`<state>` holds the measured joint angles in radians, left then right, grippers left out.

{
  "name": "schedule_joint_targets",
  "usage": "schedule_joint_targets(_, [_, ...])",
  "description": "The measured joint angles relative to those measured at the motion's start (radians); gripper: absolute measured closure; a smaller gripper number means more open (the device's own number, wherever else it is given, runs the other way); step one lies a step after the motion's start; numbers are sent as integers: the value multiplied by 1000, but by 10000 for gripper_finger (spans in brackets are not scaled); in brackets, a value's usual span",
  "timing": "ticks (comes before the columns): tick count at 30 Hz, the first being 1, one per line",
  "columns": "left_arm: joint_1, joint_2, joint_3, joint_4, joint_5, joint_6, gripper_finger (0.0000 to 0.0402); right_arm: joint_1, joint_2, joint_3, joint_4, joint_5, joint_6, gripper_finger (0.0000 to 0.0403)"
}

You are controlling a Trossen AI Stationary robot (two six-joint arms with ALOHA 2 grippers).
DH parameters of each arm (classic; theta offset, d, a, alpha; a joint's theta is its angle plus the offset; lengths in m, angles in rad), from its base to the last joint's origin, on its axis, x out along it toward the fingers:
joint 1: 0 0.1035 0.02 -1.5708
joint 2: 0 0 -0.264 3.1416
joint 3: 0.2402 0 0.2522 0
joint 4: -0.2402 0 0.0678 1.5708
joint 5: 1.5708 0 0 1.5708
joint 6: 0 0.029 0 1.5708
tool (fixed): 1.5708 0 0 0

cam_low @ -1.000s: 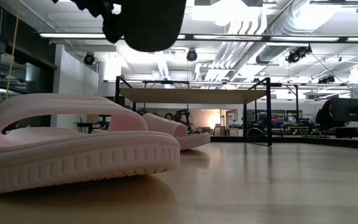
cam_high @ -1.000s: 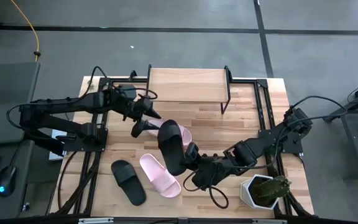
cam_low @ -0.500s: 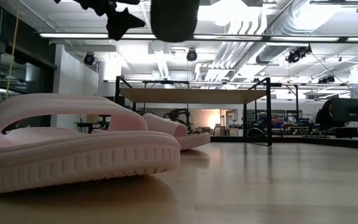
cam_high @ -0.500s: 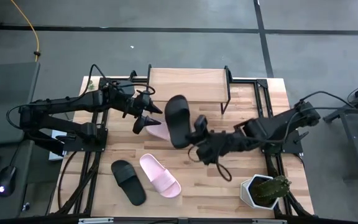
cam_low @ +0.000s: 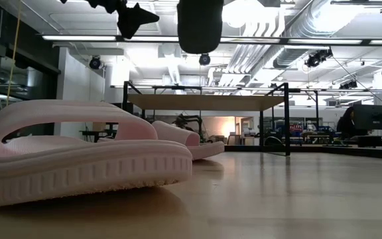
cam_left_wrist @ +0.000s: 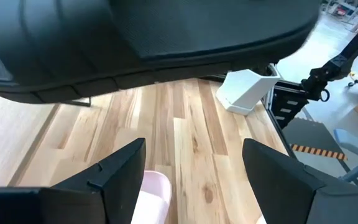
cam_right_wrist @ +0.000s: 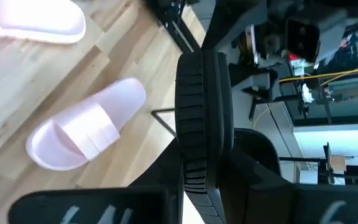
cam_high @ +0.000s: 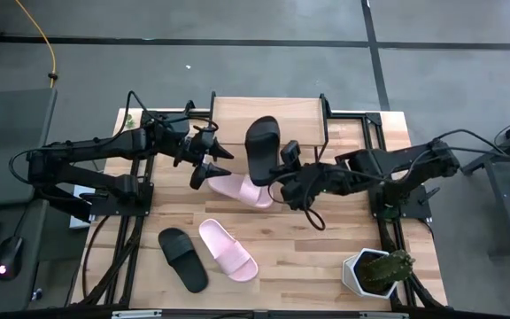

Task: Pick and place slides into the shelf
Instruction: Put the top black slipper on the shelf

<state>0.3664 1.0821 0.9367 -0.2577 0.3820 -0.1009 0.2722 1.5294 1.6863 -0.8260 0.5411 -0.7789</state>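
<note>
My right gripper [cam_high: 283,171] is shut on a black slide [cam_high: 262,151] and holds it in the air just in front of the shelf [cam_high: 268,120], a light wooden top on black legs at the table's far edge. The low view shows this slide [cam_low: 199,25] high above the table. One pink slide [cam_high: 242,189] lies sole-down on the table below it. Another pink slide [cam_high: 228,250] and a second black slide [cam_high: 184,259] lie side by side near the front edge. My left gripper [cam_high: 211,166] hovers open just left of the held slide, touching nothing. My right gripper pinches the black slide by its near end [cam_right_wrist: 194,180], one finger on each flat face; the gripper itself hides the exact spot. The fingers come from the table's right, slanting down, across the slide's length. The slide is lifted clear and sticks out ahead toward the shelf.
A white pot with a green plant [cam_high: 377,271] stands at the table's near right corner. Black frame rails run along both table sides [cam_high: 379,190]. Bare wood lies between the shelf and the pink slide in the middle.
My right gripper has carried the black slide up and toward the table's far edge, from over the near middle to just in front of the shelf. The slide has stayed clear of the table. The slides on the table have not moved.
</note>
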Motion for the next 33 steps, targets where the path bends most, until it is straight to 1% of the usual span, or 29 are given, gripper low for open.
schedule_joint_targets(2, [0, 0, 0, 1, 0, 0, 144, -17, -4, 0, -3, -1, 0, 360])
schedule_joint_targets(6, [0, 0, 0, 1, 0, 1, 144, -56, -21, 0, -1, -43, -15, 360])
schedule_joint_targets(9, [0, 0, 0, 8, -8, 16, 144, -92, -38, 0, -3, -55, -25, 360])
schedule_joint_targets(17, [0, 0, 0, 29, -8, 25, 144, -205, -117, 0, -1, -145, -42, 360])
schedule_joint_targets(22, [0, 0, 0, 32, -9, 26, 144, -305, -152, 0, -1, -257, -58, 360])
schedule_joint_targets(28, [0, 0, 0, 34, -11, 26, 144, -416, -183, 0, 18, -340, -82, 360])
schedule_joint_targets(33, [0, 0, -1, 44, -11, 26, 144, -507, -213, 0, 59, -482, -97, 360])
